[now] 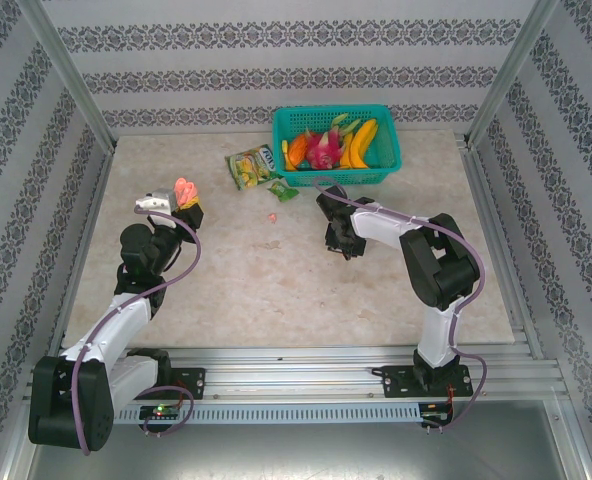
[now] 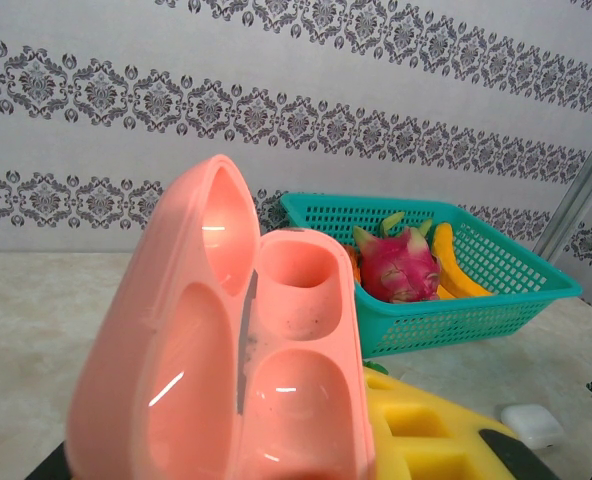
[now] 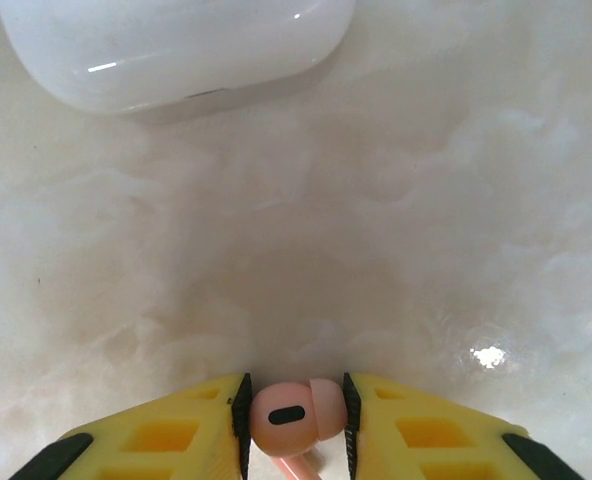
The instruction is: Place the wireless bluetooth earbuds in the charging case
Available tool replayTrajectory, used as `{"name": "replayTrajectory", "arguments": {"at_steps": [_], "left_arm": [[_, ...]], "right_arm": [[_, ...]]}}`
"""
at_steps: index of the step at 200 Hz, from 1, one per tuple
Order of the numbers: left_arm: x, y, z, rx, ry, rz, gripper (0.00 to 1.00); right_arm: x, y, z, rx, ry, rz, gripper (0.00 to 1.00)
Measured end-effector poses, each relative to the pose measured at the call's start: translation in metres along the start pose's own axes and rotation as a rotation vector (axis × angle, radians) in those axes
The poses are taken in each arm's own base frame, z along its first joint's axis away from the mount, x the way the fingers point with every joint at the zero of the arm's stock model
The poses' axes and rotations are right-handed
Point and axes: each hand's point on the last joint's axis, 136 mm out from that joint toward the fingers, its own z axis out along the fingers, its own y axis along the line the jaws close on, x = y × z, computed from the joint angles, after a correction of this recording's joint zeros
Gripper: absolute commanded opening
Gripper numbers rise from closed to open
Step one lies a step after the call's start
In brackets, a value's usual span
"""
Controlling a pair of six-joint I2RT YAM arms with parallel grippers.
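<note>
My left gripper [image 1: 181, 205] is shut on an open pink charging case [image 2: 246, 380] and holds it up above the table's left side. Both sockets of the case show bare, and one yellow finger [image 2: 426, 430] shows beneath it. My right gripper [image 3: 294, 415] is low on the marble table [image 3: 396, 230], its black pads pressed on both sides of a pink earbud [image 3: 288, 413] whose stem points back toward the wrist. A shut white charging case [image 3: 176, 50] lies on the table just ahead of those fingers, and the same white case [image 2: 531, 425] sits at the lower right of the left wrist view.
A teal basket [image 1: 386, 160] of toy fruit stands at the back centre. A snack packet [image 1: 251, 165] and a small green packet [image 1: 283, 190] lie left of it. A tiny pink thing [image 1: 272, 216] and a tiny pale one [image 1: 272, 244] lie left of the right gripper [image 1: 338, 240].
</note>
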Motion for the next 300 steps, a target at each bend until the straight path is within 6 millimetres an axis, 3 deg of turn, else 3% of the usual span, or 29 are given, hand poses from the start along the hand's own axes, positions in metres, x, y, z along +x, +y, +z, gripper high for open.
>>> {"name": "replayTrajectory", "arguments": {"at_steps": [144,198,270,300], "left_arm": [[0.002,-0.015,-0.004,0.082,0.022,-0.001,0.00],[0.007,-0.024,-0.003,0.135,0.043,-0.004,0.00],[0.036,-0.042,0.007,0.219,0.129,-0.020,0.00],[0.032,-0.060,0.014,0.268,0.123,0.009,0.00]], "right_arm": [[-0.001,0.002,-0.001,-0.132,-0.078,-0.134,0.30],[-0.010,0.017,-0.004,-0.252,-0.173,-0.189,0.30],[-0.042,0.036,-0.040,-0.407,-0.333,-0.168,0.30],[-0.056,0.045,-0.066,-0.483,-0.400,-0.158,0.30]]}}
